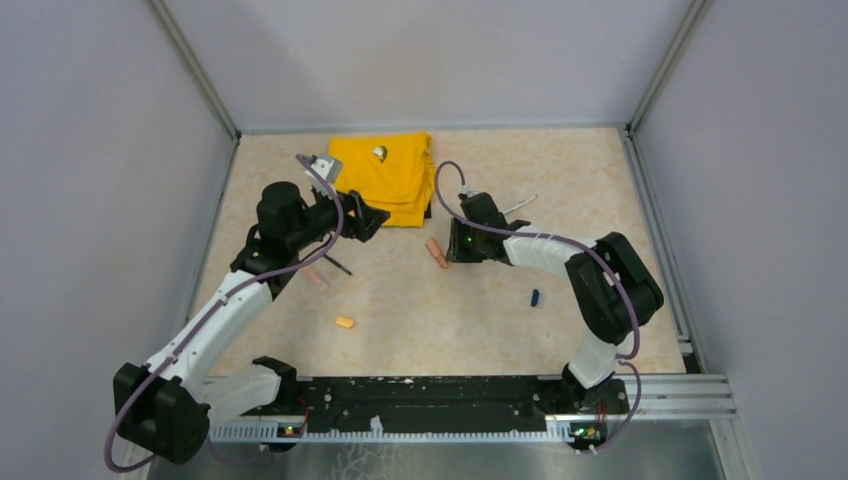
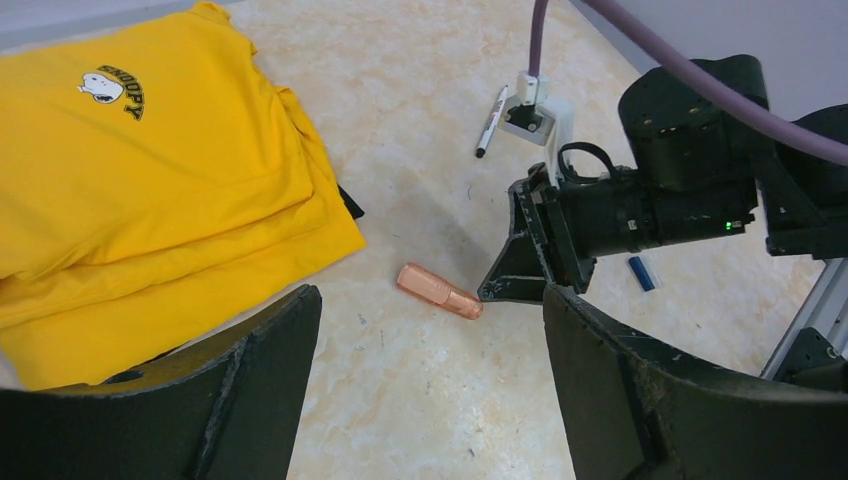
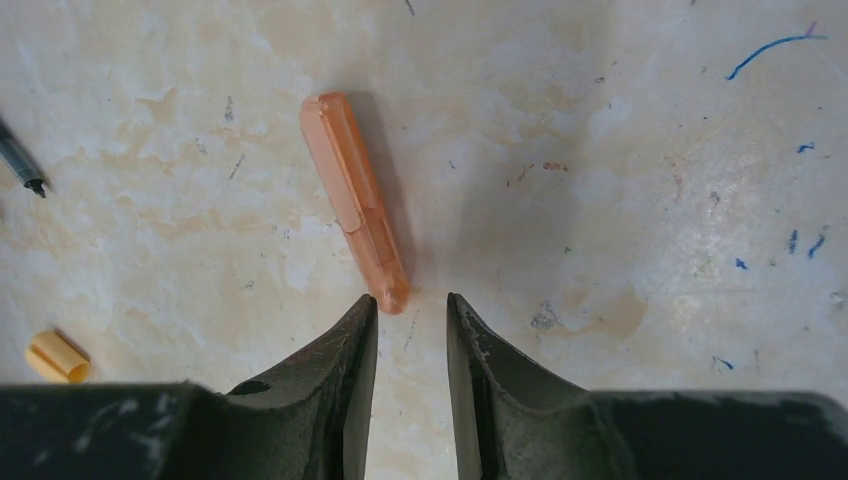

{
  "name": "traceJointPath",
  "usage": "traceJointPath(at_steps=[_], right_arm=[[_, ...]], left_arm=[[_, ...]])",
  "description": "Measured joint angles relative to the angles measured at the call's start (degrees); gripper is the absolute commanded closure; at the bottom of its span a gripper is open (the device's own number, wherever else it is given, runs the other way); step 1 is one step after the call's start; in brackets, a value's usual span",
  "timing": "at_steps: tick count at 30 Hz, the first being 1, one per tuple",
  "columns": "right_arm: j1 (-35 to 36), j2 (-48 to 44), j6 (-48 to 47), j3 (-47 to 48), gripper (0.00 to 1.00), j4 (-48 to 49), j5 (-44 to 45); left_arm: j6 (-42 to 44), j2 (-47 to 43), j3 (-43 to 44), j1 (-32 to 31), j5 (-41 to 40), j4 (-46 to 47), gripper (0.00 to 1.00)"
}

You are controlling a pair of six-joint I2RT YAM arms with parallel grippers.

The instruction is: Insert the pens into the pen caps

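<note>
Right wrist view: the right gripper (image 3: 410,297) tilts down over the tabletop (image 3: 620,180), jaws narrowly apart and clamping nothing. An orange marker (image 3: 352,195) lies just beyond them, running toward upper centre. A light orange cap (image 3: 57,357) sits lower left. The left gripper (image 2: 432,300) hovers wide apart and empty, with the yellow cloth (image 2: 150,170) upper left.

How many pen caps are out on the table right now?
2. The dark blue cap lies right of centre; the light orange cap lies left of centre, nearer the front. Others may be hidden from view.
</note>
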Motion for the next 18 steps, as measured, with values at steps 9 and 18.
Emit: traceJointPath(at_steps=[9,18], right_arm=[[-1.27,-8.28,-2.58,-1.6,0.66,-1.27,1.57],[-2.12,-16.72,-3.15,-3.41,0.64,-4.39,11.15]], left_arm=[[-0.07,0.87,0.0,0.31,0.59,0.0,0.14],[-0.22,1.07,0.0,0.57,0.74,0.02,0.14]])
